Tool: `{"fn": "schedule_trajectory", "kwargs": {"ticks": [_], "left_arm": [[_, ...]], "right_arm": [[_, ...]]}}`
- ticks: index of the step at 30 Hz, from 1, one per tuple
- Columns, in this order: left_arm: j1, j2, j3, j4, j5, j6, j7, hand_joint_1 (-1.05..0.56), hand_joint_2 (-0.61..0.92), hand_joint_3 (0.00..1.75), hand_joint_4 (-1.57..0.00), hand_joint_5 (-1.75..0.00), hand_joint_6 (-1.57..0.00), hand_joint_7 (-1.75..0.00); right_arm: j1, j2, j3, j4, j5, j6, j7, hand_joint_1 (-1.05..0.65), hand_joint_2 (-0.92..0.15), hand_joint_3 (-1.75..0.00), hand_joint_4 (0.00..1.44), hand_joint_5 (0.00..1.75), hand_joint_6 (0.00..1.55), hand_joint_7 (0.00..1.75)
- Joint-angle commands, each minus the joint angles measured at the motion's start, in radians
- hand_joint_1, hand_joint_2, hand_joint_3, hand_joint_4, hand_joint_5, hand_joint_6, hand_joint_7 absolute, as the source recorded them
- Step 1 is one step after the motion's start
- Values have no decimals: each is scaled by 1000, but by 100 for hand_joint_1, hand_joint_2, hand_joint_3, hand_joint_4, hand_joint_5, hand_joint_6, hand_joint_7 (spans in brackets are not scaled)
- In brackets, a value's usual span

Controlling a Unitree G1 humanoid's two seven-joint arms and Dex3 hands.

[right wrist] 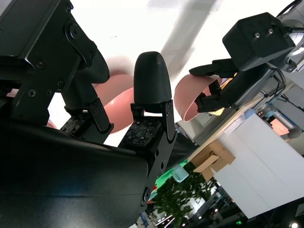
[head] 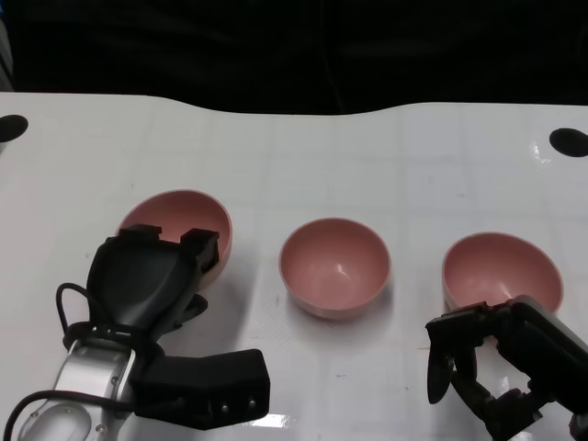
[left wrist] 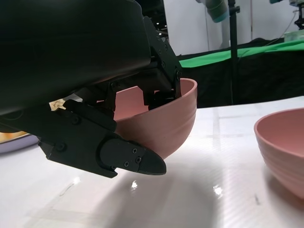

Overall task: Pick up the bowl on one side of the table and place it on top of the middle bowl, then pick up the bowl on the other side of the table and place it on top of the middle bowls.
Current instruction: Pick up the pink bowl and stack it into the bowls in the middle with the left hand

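Three pink, matte, ribbed round bowls on glossy white desk. Left bowl, tilted, gripped at near rim by left hand fingers. Middle bowl and right bowl upright. Right hand fingers closed, holding nothing, just near of right bowl. No legible writing.

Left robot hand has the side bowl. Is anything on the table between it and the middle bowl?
Nothing visible. The left robot hand grips the left bowl by its rim, and only bare white table lies between it and the middle bowl, which is empty. The right bowl sits beyond, off that path.
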Motion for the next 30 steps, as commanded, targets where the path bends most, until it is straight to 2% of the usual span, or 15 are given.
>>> {"fn": "schedule_trajectory", "kwargs": {"ticks": [1, 4, 5, 6, 10, 11, 13, 15, 20, 21, 22, 25, 29, 30], "left_arm": [[1, 40, 9, -88, 20, -28, 28, -27, 85, 19, -82, -169, -95, -90], [-8, 44, 6, -117, 20, -57, 37, -28, 82, 18, -83, -169, -99, -82], [-11, 44, 6, -121, 18, -69, 46, -27, 80, 21, -83, -172, -94, -102], [-13, 43, 7, -123, 17, -79, 52, -26, 79, 22, -83, -173, -91, -111], [-47, 21, 0, -140, -9, -147, 58, -27, 79, 22, -83, -175, -83, -131], [-57, 17, -3, -144, -13, -164, 58, -28, 80, 23, -84, -175, -83, -125], [-79, 7, -10, -149, -13, -182, 42, -28, 77, 24, -84, -174, -96, -91], [-96, -1, -15, -147, -12, -189, 17, -28, 76, 24, -88, -165, -105, -71], [-155, -17, -49, -121, -1, -211, -49, -30, 78, 23, -92, -158, -112, -56], [-167, -17, -60, -119, 4, -211, -75, -34, 81, 16, -94, -145, -112, -45], [-174, -17, -66, -118, 8, -210, -94, -36, 83, 11, -95, -139, -113, -39], [-199, -35, -86, -88, -24, -243, -136, -32, 88, 8, -98, -126, -118, -35], [-215, -50, -100, -49, -38, -272, -149, -30, 91, 11, -97, -132, -114, -48], [-217, -56, -103, -42, -42, -273, -161, -31, 90, 13, -94, -137, -109, -58]], "right_arm": [[8, -7, -5, -18, -1, 17, -4, 20, -11, -163, 100, 165, 97, 127], [7, -5, -3, -15, 3, 18, -3, 20, -11, -162, 100, 164, 97, 127], [6, -4, -2, -14, 4, 17, -3, 20, -11, -162, 100, 164, 97, 127], [5, -4, -2, -13, 5, 16, -3, 20, -11, -162, 100, 164, 97, 127], [5, -2, -1, -16, 1, 17, -5, 20, -10, -162, 101, 164, 97, 127], [5, -2, 0, -16, 1, 19, -4, 20, -10, -162, 101, 164, 97, 127], [4, -3, 0, -17, -1, 20, -4, 20, -10, -163, 101, 165, 97, 127], [5, -2, -1, -18, -5, 19, -8, 20, -11, -162, 101, 165, 97, 127], [8, -1, 0, -27, -4, 26, -6, 23, -11, -162, 100, 165, 97, 126], [7, -2, 0, -26, -5, 25, -7, 22, -11, -162, 100, 165, 97, 126], [6, -2, 0, -26, -7, 24, -8, 22, -11, -162, 100, 165, 97, 126], [7, -4, 1, -28, -8, 30, -5, 20, -11, -162, 99, 165, 96, 126], [7, -2, 2, -23, -2, 27, -4, 21, -11, -163, 99, 166, 96, 126], [7, -1, 3, -20, 1, 25, -3, 21, -11, -163, 99, 165, 96, 126]]}}
